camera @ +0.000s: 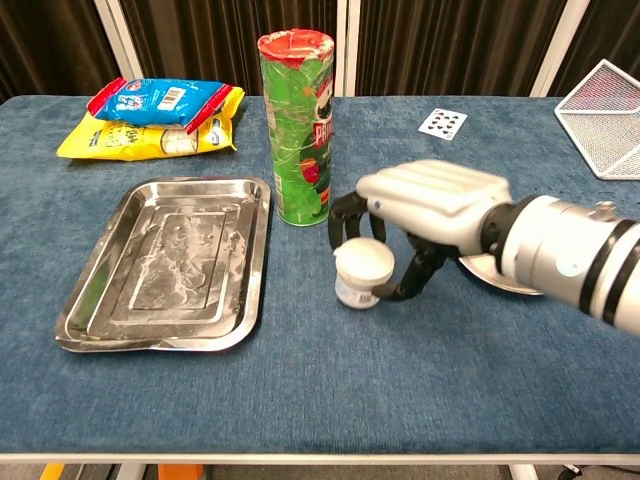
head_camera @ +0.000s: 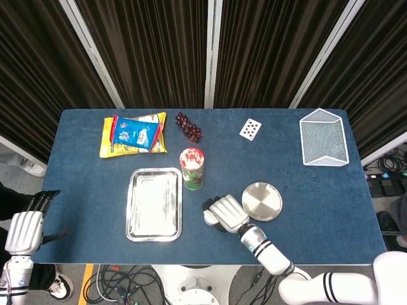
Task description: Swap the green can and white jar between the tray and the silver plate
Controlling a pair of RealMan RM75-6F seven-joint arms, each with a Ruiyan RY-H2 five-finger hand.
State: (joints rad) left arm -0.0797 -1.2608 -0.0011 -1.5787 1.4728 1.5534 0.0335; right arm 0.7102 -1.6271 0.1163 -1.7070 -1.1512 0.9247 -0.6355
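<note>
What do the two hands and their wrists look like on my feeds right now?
Both are light grey, blocky shells with black fingers. The right hand joins a white rounded forearm through a wrist with black bands; the head view shows a small teal mark there. The left hand shows the same ribbed grey back and black fingertips. No loose cables show on either.

Tray (camera: pixel 160 262) left, silver plate (head_camera: pixel 262 201) right; green can (camera: pixel 296 130) upright between, behind white jar (camera: pixel 361 276); snack bags (camera: pixel 155 120) behind tray.
</note>
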